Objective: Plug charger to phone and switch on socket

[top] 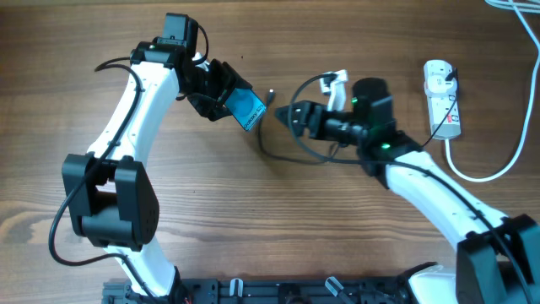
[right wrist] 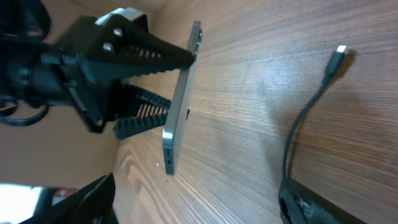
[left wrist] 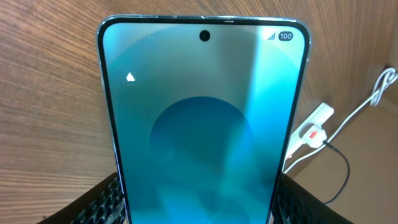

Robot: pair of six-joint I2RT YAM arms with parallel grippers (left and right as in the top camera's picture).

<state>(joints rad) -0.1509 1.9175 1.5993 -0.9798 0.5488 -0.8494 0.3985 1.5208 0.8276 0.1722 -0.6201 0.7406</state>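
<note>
Wood-grain tabletop spreads beneath both arms. At the far right lies the white power strip, with neither arm near it, so switching it on is probably still to do. The left gripper is clamped on the lit smartphone, holding it tilted above the wood. The right gripper is spread and grasps nothing. The black charger cable runs past one of its fingers. Its connector tip lies apart from the phone, so nothing is plugged in yet.

Matt, grained wood on the worktop. Glossy glass on the phone, with a satin metal edge. Matt black sheath on the charger, bright metal at its tip. Smooth white plastic on the socket.
</note>
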